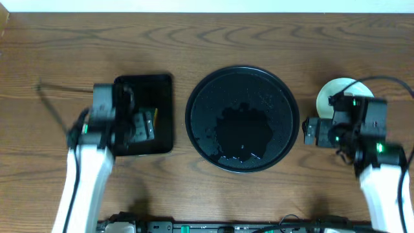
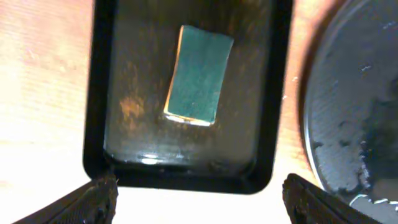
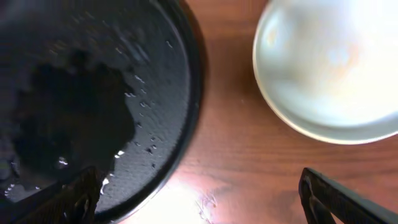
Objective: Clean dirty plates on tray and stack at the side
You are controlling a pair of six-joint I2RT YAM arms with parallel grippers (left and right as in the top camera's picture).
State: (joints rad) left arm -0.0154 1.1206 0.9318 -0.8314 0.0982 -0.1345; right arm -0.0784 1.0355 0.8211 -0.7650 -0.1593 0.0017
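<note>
The large round black tray (image 1: 213,87) sits mid-table. It is wet and holds no plates; it also shows in the right wrist view (image 3: 93,81) and in the left wrist view (image 2: 354,106). A pale plate (image 1: 337,90) lies on the table to the tray's right, partly hidden under my right arm, and shows in the right wrist view (image 3: 329,68). I cannot tell whether other plates lie under it. My right gripper (image 1: 311,131) (image 3: 199,199) is open and empty over bare table between tray and plate. My left gripper (image 1: 143,127) (image 2: 199,202) is open and empty at the rectangular tray's edge.
A smaller rectangular black tray (image 1: 165,87) (image 2: 99,93) stands left of the round tray. A green sponge (image 2: 199,73) lies in it, apart from my left fingers. A dark cable (image 1: 48,97) runs over the table at far left.
</note>
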